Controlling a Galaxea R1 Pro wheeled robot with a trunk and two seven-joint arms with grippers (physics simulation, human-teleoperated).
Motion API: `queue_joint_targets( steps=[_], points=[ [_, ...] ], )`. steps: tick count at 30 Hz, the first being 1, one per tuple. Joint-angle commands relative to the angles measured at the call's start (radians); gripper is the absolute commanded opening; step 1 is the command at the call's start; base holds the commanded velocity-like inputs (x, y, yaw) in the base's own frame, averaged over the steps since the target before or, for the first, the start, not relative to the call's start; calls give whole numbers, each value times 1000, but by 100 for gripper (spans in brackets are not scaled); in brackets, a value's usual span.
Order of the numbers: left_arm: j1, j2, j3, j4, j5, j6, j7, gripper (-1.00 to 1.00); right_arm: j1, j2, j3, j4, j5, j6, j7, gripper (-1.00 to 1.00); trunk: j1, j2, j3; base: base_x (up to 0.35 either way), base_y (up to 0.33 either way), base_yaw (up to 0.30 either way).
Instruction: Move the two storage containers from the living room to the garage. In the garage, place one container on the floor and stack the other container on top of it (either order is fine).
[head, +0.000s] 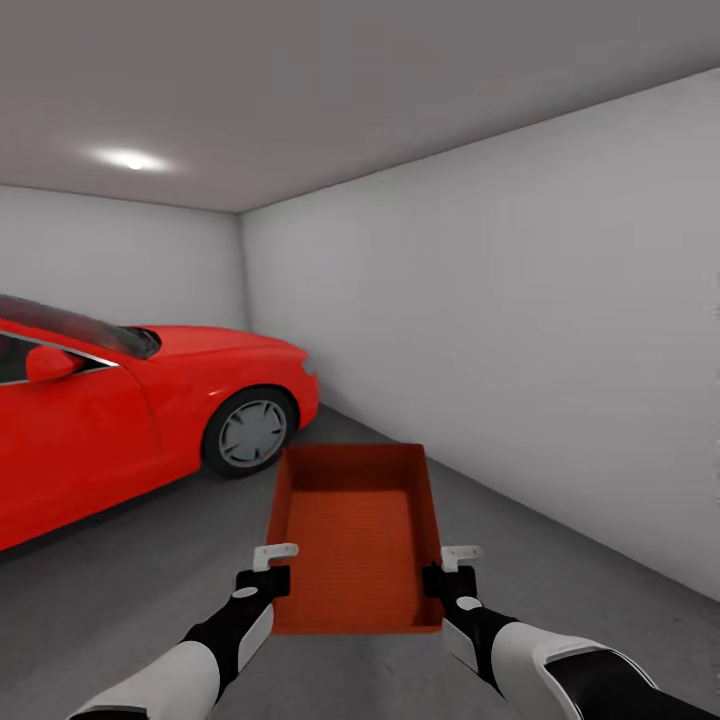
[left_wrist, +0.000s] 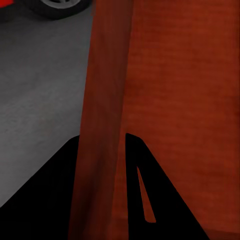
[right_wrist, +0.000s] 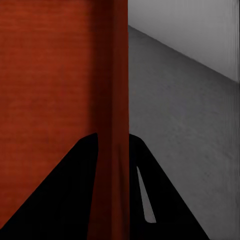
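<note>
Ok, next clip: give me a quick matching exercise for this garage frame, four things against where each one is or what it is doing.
Things:
1. storage container
2. red car
3. left pincer
4. right pincer

Places or states:
A. parked at the head view's left
B. clamped on the box's left wall
C. held between both arms above the floor
D. clamped on the box's right wall

Pairs: 1-C, 2-A, 3-B, 4-D

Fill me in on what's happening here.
The robot is in the garage, holding one red-orange container in front of it with both arms. The left gripper clamps its left wall, the right gripper its right wall, each with a finger either side. The red car stands ahead on the left, on the grey floor.
</note>
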Motion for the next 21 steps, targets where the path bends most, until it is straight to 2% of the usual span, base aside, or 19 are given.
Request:
queue_joint_targets(
  steps=[1,21],
  points=[
    [1,13,0,2,7,-2,8,-100,-2,1,-40,-52,32,-1,10,-100,1,0,0,321,94,-275],
    [1,13,0,2,7,-2,8,-100,-2,1,-40,-52,33,-1,10,-100,1,0,0,321,96,-276]
  ],
)
